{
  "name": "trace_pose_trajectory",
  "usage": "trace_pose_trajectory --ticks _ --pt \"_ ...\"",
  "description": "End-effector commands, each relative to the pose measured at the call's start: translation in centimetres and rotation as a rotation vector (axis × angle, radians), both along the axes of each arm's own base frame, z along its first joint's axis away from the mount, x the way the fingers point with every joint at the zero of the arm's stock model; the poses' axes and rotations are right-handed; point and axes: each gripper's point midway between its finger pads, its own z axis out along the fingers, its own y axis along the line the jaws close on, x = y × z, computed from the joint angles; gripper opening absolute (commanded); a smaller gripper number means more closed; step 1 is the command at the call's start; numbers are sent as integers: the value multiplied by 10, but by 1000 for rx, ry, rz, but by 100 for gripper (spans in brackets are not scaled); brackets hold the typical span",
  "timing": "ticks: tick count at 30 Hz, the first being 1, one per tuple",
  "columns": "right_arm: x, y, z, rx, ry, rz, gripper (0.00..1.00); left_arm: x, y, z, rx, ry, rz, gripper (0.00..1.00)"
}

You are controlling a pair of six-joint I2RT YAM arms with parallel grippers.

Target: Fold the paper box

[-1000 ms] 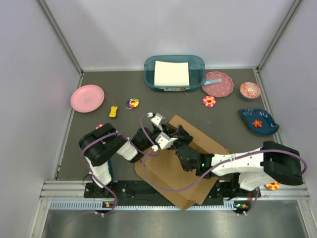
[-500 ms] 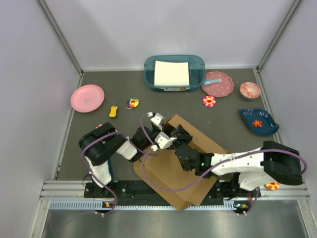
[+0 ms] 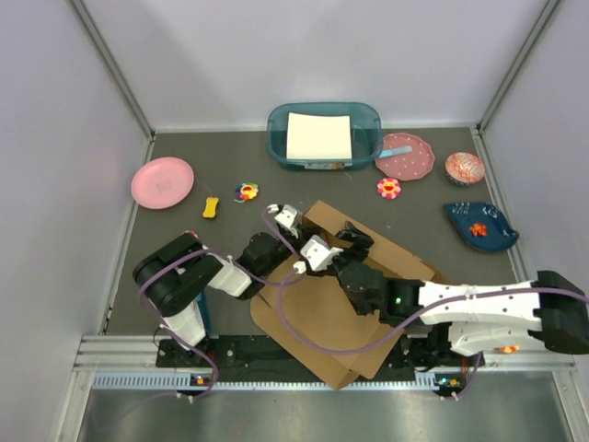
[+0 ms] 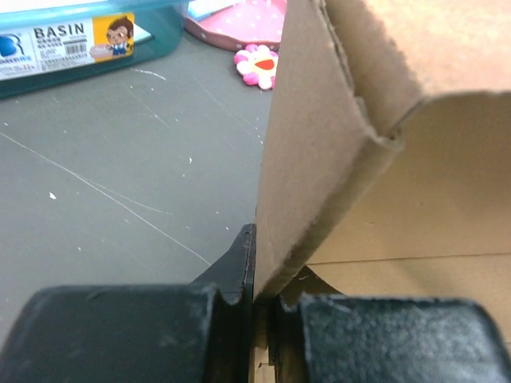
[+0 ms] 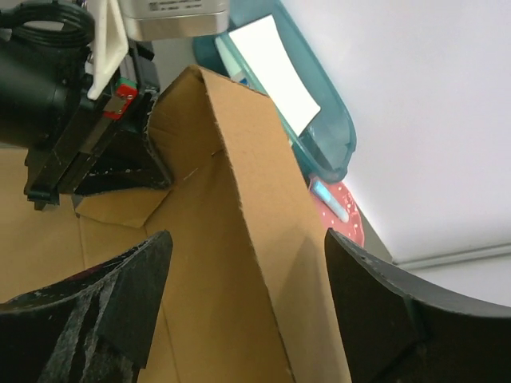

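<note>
Middle of the table (image 3: 304,187) is pretty jammed: the paper box (image 3: 322,318) sprawls over the near half, its raised flap (image 3: 405,258) stands like a wall, and the left arm (image 3: 184,281) and right arm (image 3: 479,304) both reach in over it. The best open lane is the bare strip between flap and teal bin (image 3: 324,157), with the left flower toy (image 3: 246,191) and right flower toy (image 3: 389,188) sitting in it. Decent room near the pink plate (image 3: 163,182). The right side's tight, with the blue dish (image 3: 479,228) near the box.
</note>
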Motion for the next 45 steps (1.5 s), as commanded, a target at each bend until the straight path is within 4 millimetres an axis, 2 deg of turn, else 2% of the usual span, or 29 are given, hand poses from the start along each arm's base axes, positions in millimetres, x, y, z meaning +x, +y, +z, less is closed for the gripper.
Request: trace_pose_trajectory --ticks 1,5,11,16,18,20,21,22,23,25,26,28,29,32,36,38,43,45 --pt "-13 2 37 166 45 49 80 5 -2 50 -95 -108 17 0" --pt "-19 -5 54 237 63 75 86 12 1 48 -54 -99 59 0" --pt "-29 -12 82 397 80 141 87 19 9 43 4 -78 125 0" --pt "-34 -16 126 649 99 182 86 31 27 34 32 -43 249 0" --pt "-30 -14 136 744 146 175 81 37 39 30 21 -29 335 0" --pt "-15 -16 140 766 181 119 73 40 47 25 21 -16 409 0" --pt "-11 -13 140 804 217 106 70 39 46 24 21 -18 417 0" --pt "-2 -19 141 803 224 76 65 40 46 24 15 -18 431 0" --pt "2 -11 135 778 245 83 57 41 48 17 25 -10 452 0" --pt "11 -12 133 829 295 37 43 41 48 15 25 -11 473 0" --pt "22 -12 125 823 316 15 31 41 50 12 36 -8 485 0" --pt "33 -13 121 874 355 -18 18 41 56 8 54 -8 528 0" --pt "45 -14 113 877 389 -28 13 42 61 6 76 -11 552 0" --pt "58 -6 99 915 457 -35 6 43 72 0 124 -17 603 0" --pt "77 3 64 879 514 -91 1 45 77 -2 207 -39 621 0" --pt "81 3 49 867 533 -112 0 47 85 -4 239 -30 658 0" --pt "96 -7 10 852 595 -197 0 47 88 -8 296 -16 669 0" --pt "98 -8 4 845 608 -210 0 46 90 -15 321 5 673 0"
